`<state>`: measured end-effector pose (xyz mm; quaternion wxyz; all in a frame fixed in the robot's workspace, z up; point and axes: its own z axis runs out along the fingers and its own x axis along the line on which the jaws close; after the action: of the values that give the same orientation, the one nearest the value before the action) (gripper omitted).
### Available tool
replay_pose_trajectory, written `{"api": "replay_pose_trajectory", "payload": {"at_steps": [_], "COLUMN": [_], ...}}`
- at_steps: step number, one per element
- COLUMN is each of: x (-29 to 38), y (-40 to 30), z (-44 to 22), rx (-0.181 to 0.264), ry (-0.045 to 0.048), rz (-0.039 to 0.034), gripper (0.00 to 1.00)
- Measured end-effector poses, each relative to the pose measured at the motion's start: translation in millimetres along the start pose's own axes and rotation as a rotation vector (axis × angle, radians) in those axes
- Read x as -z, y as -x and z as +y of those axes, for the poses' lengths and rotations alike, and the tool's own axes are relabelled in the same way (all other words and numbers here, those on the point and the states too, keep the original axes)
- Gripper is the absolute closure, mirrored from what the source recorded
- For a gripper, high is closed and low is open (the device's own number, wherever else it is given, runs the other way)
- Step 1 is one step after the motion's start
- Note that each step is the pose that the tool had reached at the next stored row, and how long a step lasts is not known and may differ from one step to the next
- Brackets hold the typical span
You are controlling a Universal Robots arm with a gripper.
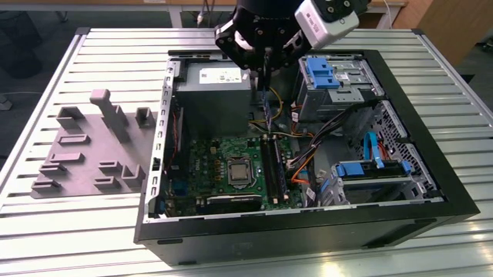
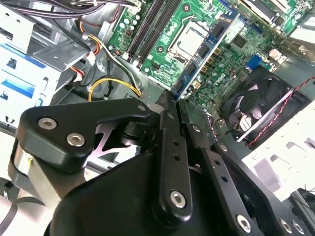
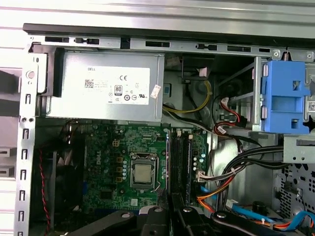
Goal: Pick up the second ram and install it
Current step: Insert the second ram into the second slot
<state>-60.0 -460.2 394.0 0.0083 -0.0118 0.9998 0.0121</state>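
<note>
Second ram point(image 1: 266, 101) hangs on edge, long side pointing down into the open computer case point(image 1: 431, 190), pinched at its upper end by the gripper point(image 1: 266, 57), whose two black fingers are clenched flat against either face of the stick. In the second wrist view the fingers point(image 2: 170, 128) meet on a thin blue-green edge point(image 2: 183, 86) that runs away from them toward the board. In the exterior view the stick's lower end sits over the far end of the black slot rails point(image 1: 271, 167); whether it touches them cannot be told, and it is not seated along their length. The rails lie on the green motherboard point(image 1: 219, 158), just beside the square processor socket point(image 1: 239, 172) on the exterior view's right. Just to the exterior view's left of the held stick stands the grey power supply point(image 1: 212, 86), with yellow, orange and black cables point(image 1: 304, 156) trailing on the other side toward the blue drive bracket point(image 1: 320, 72). A round black fan point(image 2: 256, 103) shows beyond the board in the second wrist view. Outside the case, on the slatted metal table point(image 1: 115, 46), lies the grey plastic tray point(image 1: 81, 147) with upright blocks, well apart from the gripper.
</note>
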Motion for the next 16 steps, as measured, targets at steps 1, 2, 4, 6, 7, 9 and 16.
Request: {"api": "replay_pose_trajectory", "payload": {"at_steps": [1, 2, 4, 6, 7, 9, 16], "x": [-0.7, -1.3, -2.4, -2.5, -2.6, -2.8, -5.6], "y": [0.6, 1.6, 3.4, 3.7, 3.7, 3.8, 3.7], "z": [0.0, -0.1, -0.1, -0.2, -0.2, -0.2, -3.2], "rx": [0.000, 0.000, 0.000, 0.000, 0.000, 0.000, -0.005], "ry": [0.0000, -0.0001, 0.0000, -0.0002, -0.0002, -0.0001, 0.0001], "rz": [0.0000, 0.0001, 0.0000, 0.0001, 0.0001, 0.0000, -0.0002], "gripper": [0.86, 0.86, 0.86, 0.86, 0.86, 0.86, 0.86]}}
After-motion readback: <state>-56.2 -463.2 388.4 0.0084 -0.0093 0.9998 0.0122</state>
